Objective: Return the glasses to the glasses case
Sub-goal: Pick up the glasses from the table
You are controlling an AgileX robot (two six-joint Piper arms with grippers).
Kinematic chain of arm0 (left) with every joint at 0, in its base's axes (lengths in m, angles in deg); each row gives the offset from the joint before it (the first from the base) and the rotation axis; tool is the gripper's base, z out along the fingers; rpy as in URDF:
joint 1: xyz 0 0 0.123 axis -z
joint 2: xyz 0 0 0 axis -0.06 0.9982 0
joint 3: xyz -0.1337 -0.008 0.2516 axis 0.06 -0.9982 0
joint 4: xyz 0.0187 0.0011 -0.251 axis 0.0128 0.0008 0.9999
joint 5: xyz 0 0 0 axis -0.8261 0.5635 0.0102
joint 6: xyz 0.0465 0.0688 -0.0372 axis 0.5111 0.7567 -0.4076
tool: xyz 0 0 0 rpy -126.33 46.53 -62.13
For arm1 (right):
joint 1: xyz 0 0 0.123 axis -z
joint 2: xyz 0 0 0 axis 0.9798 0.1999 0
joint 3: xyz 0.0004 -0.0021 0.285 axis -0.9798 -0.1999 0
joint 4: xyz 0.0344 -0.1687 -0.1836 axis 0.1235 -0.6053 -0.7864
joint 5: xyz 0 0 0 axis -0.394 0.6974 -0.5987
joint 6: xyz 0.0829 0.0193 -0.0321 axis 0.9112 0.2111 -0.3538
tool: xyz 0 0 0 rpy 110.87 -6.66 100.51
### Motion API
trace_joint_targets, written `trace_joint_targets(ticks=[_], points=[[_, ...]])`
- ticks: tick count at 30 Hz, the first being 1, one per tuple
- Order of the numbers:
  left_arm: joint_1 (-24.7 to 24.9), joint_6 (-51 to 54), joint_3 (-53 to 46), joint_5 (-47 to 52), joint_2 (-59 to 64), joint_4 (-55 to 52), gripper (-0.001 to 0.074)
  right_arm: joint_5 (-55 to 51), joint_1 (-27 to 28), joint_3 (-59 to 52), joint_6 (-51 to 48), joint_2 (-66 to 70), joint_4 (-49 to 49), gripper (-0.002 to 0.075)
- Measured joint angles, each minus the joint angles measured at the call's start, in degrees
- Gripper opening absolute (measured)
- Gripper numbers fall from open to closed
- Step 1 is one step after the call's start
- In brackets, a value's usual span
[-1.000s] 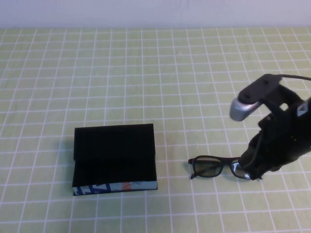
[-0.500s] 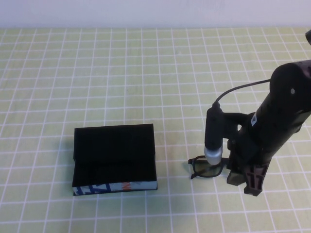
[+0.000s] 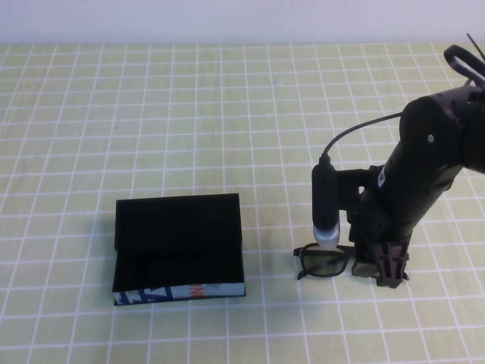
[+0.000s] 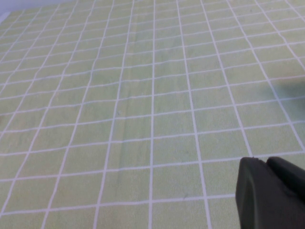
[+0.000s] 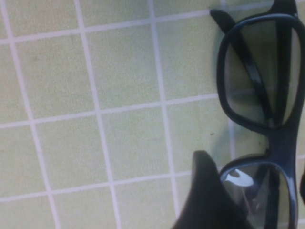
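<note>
The black glasses [image 3: 326, 260] lie flat on the green checked mat, right of the glasses case [image 3: 178, 246]. The case is open, its lid back and its blue, white and orange edge at the front. My right gripper [image 3: 383, 269] points down over the right end of the glasses. In the right wrist view the glasses [image 5: 267, 95] lie close below, and the right gripper [image 5: 255, 186] is open with one lens between its fingers. My left gripper [image 4: 268, 164] is out of the high view. It hovers over bare mat with its fingers together and empty.
The right arm's wrist camera [image 3: 326, 208] hangs over the left lens of the glasses. A pale wall [image 3: 227, 19] borders the mat [image 3: 189, 114] at the back. About a hand's width of mat lies between the case and the glasses.
The right arm has turned and come down over the right end of the glasses, and its wrist camera has swung from upper right to over the left lens. Glasses and case have not moved.
</note>
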Motion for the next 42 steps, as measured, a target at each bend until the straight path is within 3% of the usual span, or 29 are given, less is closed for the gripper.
trace_joint_targets(ticks=[33, 42], points=[[0.00, 0.00, 0.00, 0.00, 0.00, 0.00, 0.0000, 2.37, 0.00, 0.56, -0.17, 5.66, -1.32, 0.0363], [0.00, 0.00, 0.00, 0.00, 0.00, 0.00, 0.0000, -1.99, 0.00, 5.62, -0.17, 5.89, -2.66, 0.0364]])
